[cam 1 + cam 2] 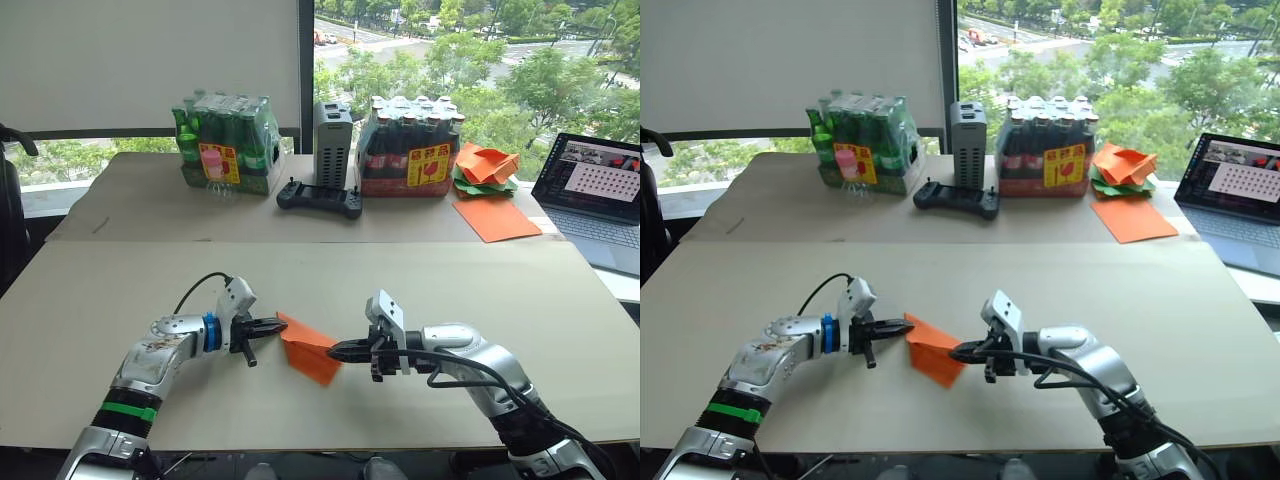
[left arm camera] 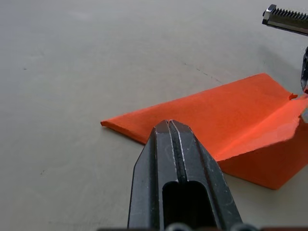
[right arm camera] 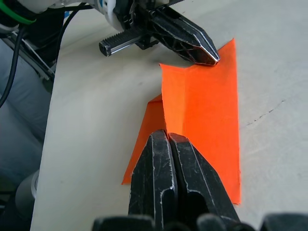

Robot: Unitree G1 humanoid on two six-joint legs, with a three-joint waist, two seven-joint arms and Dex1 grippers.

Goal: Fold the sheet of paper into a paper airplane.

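Note:
The sheet of paper (image 1: 308,350), orange and folded into a narrower wedge with one flap raised, lies on the near table (image 1: 480,290) between my two grippers. My left gripper (image 1: 280,326) is shut, and its tip rests on the paper's left corner (image 3: 226,50) without pinching it. My right gripper (image 1: 333,350) comes in from the right and is shut on the raised fold at the paper's right edge (image 3: 166,126). In the left wrist view the paper (image 2: 231,115) lies folded, its flap raised, beyond the closed fingertips (image 2: 169,124).
On the far table stand two shrink-wrapped bottle packs (image 1: 228,145) (image 1: 410,145), a grey box (image 1: 333,140) and a black controller (image 1: 320,198). A heap of orange and green paper (image 1: 485,165), a smooth orange sheet (image 1: 495,218) and a laptop (image 1: 600,190) are at the right.

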